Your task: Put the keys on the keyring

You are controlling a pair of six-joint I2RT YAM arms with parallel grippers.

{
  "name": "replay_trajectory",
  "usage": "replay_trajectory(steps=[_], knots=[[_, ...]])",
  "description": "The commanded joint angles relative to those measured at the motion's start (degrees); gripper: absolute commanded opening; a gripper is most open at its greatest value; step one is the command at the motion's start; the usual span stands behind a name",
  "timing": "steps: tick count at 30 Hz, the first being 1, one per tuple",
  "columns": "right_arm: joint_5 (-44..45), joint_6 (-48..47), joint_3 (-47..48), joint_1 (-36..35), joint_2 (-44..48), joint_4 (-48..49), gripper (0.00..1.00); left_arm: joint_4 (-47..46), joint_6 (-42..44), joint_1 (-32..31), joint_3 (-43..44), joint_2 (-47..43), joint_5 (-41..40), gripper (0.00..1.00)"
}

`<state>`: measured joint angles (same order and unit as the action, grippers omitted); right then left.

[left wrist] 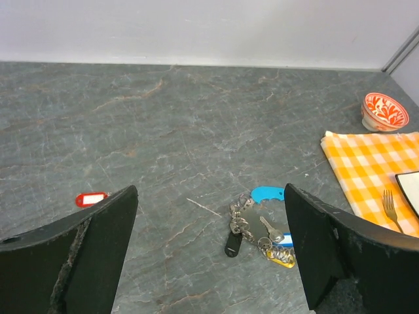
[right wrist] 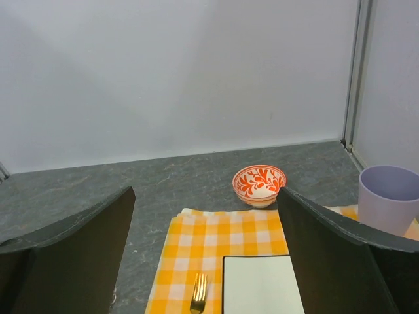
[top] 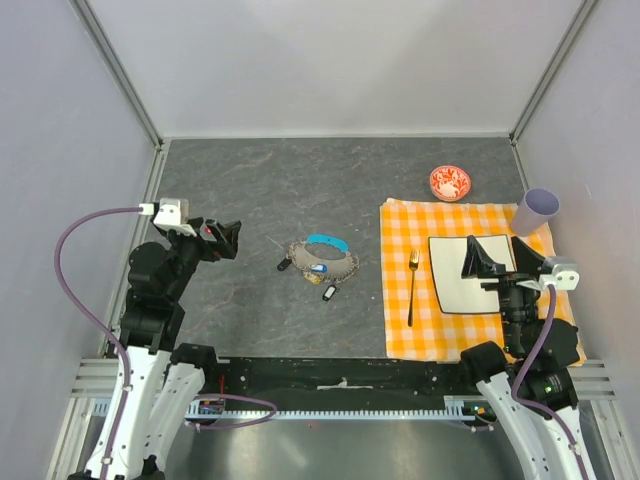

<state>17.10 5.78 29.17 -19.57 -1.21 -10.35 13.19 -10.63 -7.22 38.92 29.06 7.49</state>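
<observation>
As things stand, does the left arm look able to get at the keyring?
Probably yes. The left gripper is open and faces the keyring, which lies on the table with nothing standing between them. The black key sits close beside it and might get nudged.

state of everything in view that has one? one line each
left gripper: open, empty
right gripper: open, empty
keyring: flat on table, unheld
keys: lying at keyring; threaded or not, cannot tell
plate: flat on cloth
fork: flat on cloth, left of plate
bowl: upright on table
cup: upright
</observation>
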Motion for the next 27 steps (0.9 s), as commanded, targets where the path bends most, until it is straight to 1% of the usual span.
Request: replay_trajectory(steps=[1,7,11,16,20,24,27], knots=[[-0.1,0.3,0.5,-0.3,0.9,1.3,0.98,-1.0,-1.0,0.6,0.5,0.3,-1.2,1.0],[-0.8,1.2,0.7,-1.4,0.9,0.2,0.98,-0.5,0.1,0.6,0.4,2.4,-5.7,0.99],[0.0,1.2,0.6,-2.4,0.9,-0.2,0.98,1.5,0.6,0.5,1.6,7.2,-8.7,0.99],[0.5,1.2,0.5,-4.8,0.9,-0.5,0.98,5.5,-0.4,0.6,3.9,16.5,-13.2,0.99],[1.4,1.1,0.5,-7.3,0.9,-0.7,0.98,6.6,-1.3,1.2,4.3,21.5,-14.3,0.99],[1.5,1.1,0.5,-9.3,0.9,-1.1,0.98,7.3,-1.5,3.7,4.6,26.5,-14.6,0.96],[1.9,1.1,0.8,-10.7,0.9,-1.6,0.98,8.2,-0.7,5.1,5.6,31.0,-14.7,0.92]])
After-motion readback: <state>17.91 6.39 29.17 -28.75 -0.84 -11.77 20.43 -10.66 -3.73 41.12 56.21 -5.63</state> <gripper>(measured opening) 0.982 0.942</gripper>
